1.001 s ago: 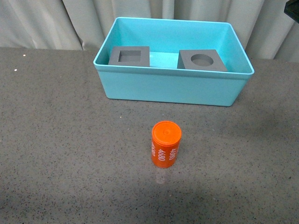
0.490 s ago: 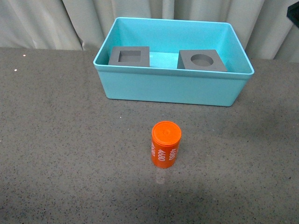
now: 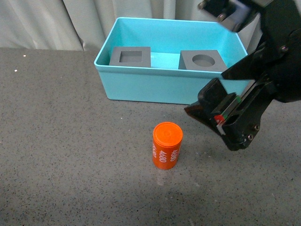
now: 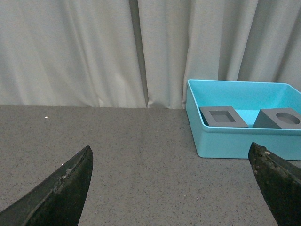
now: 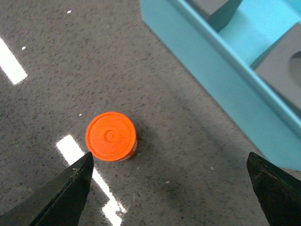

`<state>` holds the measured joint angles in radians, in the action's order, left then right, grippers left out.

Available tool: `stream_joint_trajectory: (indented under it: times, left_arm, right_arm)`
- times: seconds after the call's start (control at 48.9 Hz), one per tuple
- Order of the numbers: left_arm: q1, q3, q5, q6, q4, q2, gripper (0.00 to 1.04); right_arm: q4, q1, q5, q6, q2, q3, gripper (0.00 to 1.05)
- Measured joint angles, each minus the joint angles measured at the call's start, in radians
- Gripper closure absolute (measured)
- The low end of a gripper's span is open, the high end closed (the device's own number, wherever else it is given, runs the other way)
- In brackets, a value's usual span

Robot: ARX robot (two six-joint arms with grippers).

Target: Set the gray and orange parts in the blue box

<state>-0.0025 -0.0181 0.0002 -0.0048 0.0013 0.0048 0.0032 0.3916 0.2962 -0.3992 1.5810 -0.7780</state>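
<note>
Right gripper (image 3: 195, 112), centre right, jaws wide open and empty, near the upright orange cylinder (image 3: 167, 145) at lower centre. Square-hole gray cube (image 3: 130, 57) and round-hole gray cube (image 3: 203, 60) sit in the blue box (image 3: 171, 70) at top. Left gripper (image 4: 170, 148) also wide open, empty

The front view looks from the robot's body forward and down over the table (image 3: 56, 141). It takes in the orange cylinder (image 3: 167, 145) nearby, the blue box (image 3: 174, 89) farther off before the curtain (image 3: 47, 23), and the right arm (image 3: 263, 84) close to the lens. The left wrist view sits well back, facing almost level across the table toward the box and curtain, whereas the right wrist view hangs close above, facing steeply down onto the cylinder's top and the box's near wall. All three share the box and its two gray cubes, one with a square recess (image 3: 130, 57) and one with a round recess (image 3: 203, 60); the front and right wrist views also share the cylinder.
</note>
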Motion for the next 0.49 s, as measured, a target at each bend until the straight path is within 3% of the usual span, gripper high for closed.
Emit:
stream_joint_trajectory:
  times: [0.327,0.49]
  left_arm:
    - [0.0,0.0,0.0,0.0,0.0,0.0,0.07]
    - [0.0,0.0,0.0,0.0,0.0,0.0,0.07]
  right_arm:
    - [-0.111,0.066,0.071,-0.001,0.156,-0.101,0.1]
    - [-0.13,0.098,0.023,-0.008,0.246,-0.162,0.1]
